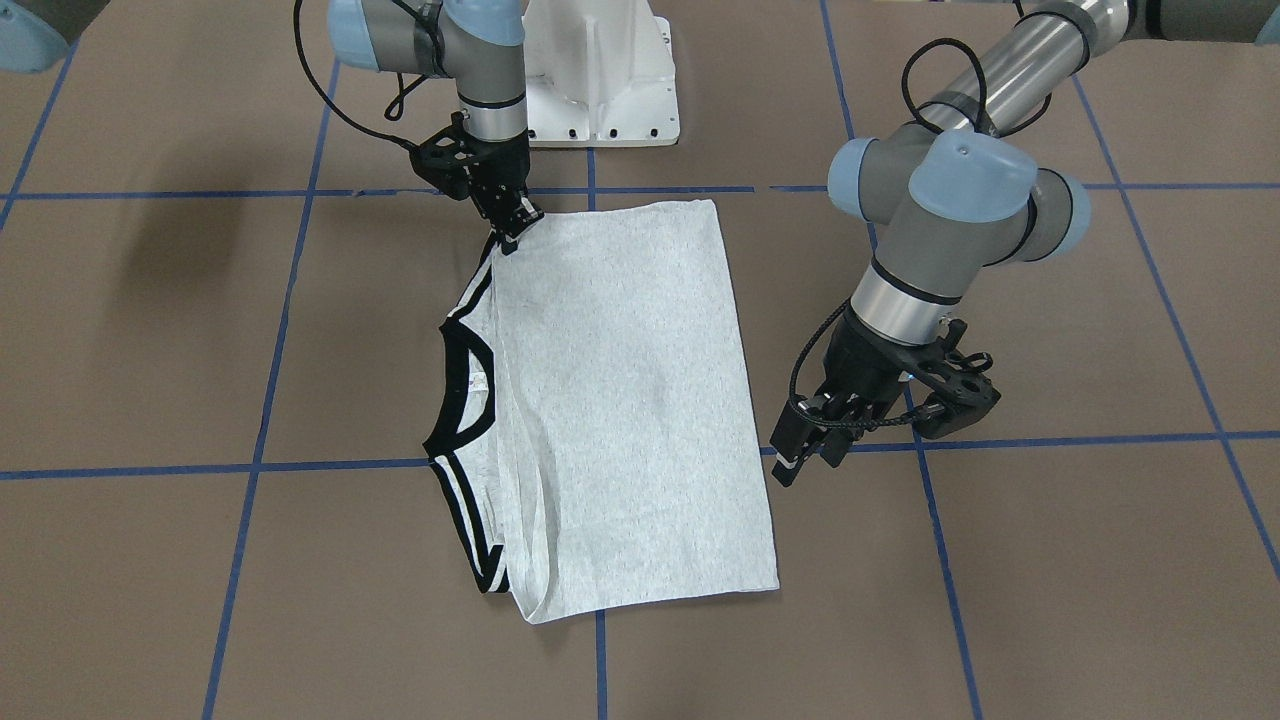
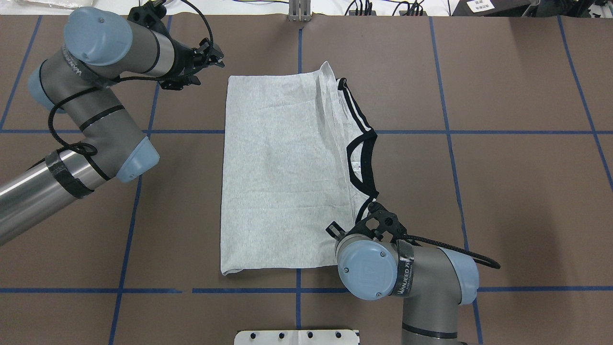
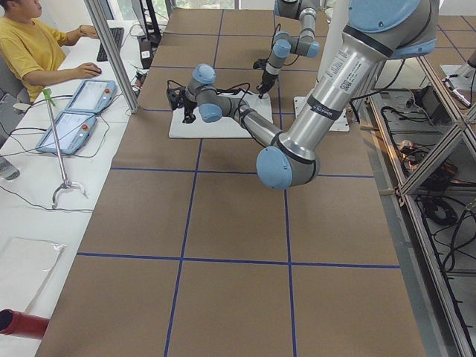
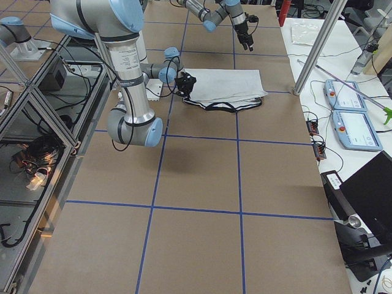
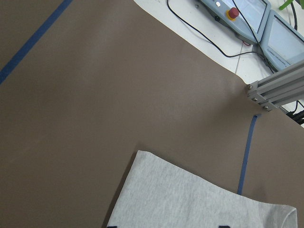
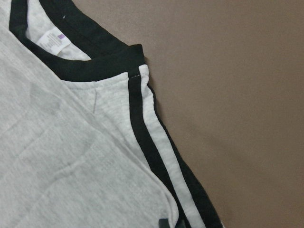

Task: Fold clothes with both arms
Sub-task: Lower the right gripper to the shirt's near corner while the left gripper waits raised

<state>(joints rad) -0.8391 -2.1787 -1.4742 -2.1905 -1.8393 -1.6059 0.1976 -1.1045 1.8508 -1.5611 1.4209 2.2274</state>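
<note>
The grey T-shirt (image 1: 620, 400) lies flat on the brown table, folded into a long rectangle with plain fabric up. Its black collar (image 1: 462, 385) and striped shoulders show along one edge, and the cartoon face is hidden. It also shows in the overhead view (image 2: 278, 167). My right gripper (image 1: 510, 238) is down on the near striped shoulder corner and shut on it. The right wrist view shows that stripe (image 6: 156, 156). My left gripper (image 1: 808, 458) hovers open and empty just off the shirt's far hem corner, also seen from overhead (image 2: 218, 53).
The white pedestal base (image 1: 600, 90) stands at the robot's side of the table. Blue tape lines (image 2: 450, 132) grid the brown surface. An operator (image 3: 30, 44) sits past the far edge beside teach pendants (image 4: 355, 122) and an aluminium post (image 4: 318, 46).
</note>
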